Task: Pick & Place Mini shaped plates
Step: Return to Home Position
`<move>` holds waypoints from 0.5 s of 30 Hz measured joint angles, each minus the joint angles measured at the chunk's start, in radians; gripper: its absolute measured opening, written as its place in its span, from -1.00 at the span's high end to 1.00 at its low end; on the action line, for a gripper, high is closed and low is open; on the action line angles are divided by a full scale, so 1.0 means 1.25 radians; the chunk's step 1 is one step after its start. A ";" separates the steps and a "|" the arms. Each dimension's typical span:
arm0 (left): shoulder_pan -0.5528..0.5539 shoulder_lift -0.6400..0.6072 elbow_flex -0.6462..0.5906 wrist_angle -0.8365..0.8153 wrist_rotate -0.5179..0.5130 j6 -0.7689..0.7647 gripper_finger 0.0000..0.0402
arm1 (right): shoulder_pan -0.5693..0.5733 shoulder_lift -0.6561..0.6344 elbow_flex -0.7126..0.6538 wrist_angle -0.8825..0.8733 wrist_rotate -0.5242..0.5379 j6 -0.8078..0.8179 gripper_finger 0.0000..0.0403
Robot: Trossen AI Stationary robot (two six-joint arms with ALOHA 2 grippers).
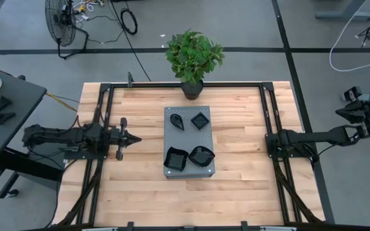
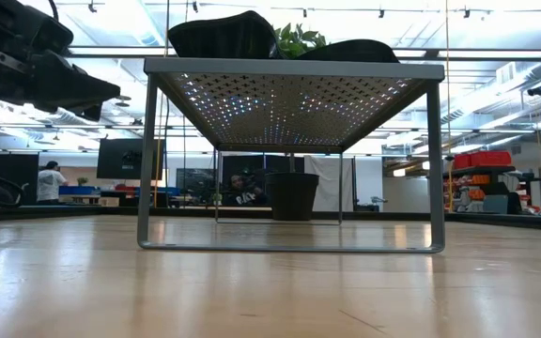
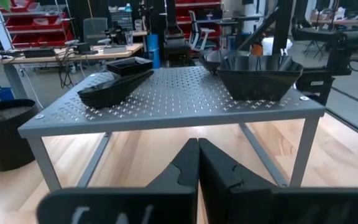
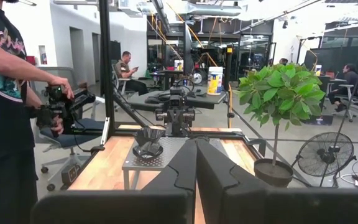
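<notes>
From table height, only two dark humps of the mini shaped plates [image 2: 222, 38] above the rim of the perforated shelf [image 2: 294, 68]; no telling shapes or number there. Mostly hidden behind them: the leaves of the potted plant [image 2: 296, 39]. Cropped by that view's top left corner: the left arm [image 2: 26, 56]. Overhead, no telling single plates from stacks. Lost among dark gear at the right edge: the outer end of the right arm [image 1: 320, 135]. Cut by the top edge: a fan [image 1: 60, 19]. Cropped in the right wrist view: a person [image 4: 2, 106], head out of frame.
</notes>
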 joint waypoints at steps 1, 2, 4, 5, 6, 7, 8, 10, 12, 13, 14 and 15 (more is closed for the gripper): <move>0.000 -0.005 0.000 -0.001 0.000 0.000 0.97 | 0.000 0.000 0.000 0.000 0.000 0.000 0.92; 0.000 -0.010 0.000 -0.002 0.000 0.000 0.98 | 0.000 0.000 0.000 0.000 0.000 0.000 0.92; 0.000 -0.018 0.000 -0.004 0.000 0.000 0.98 | 0.000 0.000 0.000 0.000 0.000 0.000 0.92; 0.000 -0.022 0.000 -0.004 0.000 0.000 0.98 | 0.000 0.000 0.000 0.000 0.000 0.000 0.92; 0.000 -0.026 0.000 -0.005 0.000 0.000 0.98 | 0.000 0.000 0.000 0.000 0.000 0.000 0.92; 0.000 -0.029 0.000 -0.005 0.000 0.000 0.97 | 0.000 0.000 0.000 0.000 0.000 0.000 0.92; 0.000 -0.032 0.000 -0.005 0.000 0.000 0.96 | 0.000 0.000 0.000 0.000 0.000 0.000 0.92; 0.000 -0.040 0.000 -0.007 -0.001 0.000 0.95 | 0.000 0.000 0.000 0.000 0.000 0.000 0.92; 0.000 -0.046 0.000 -0.007 -0.002 0.000 0.95 | 0.000 0.000 0.000 0.000 0.000 0.000 0.92; 0.000 -0.050 0.000 -0.008 -0.002 0.000 0.96 | 0.000 0.000 0.000 0.000 0.000 0.000 0.92; 0.000 -0.054 0.000 -0.007 -0.002 0.000 0.97 | 0.000 0.000 0.000 0.000 0.000 0.000 0.92; 0.000 -0.059 0.000 -0.008 -0.002 0.000 0.98 | 0.000 0.000 0.000 0.000 0.000 0.000 0.92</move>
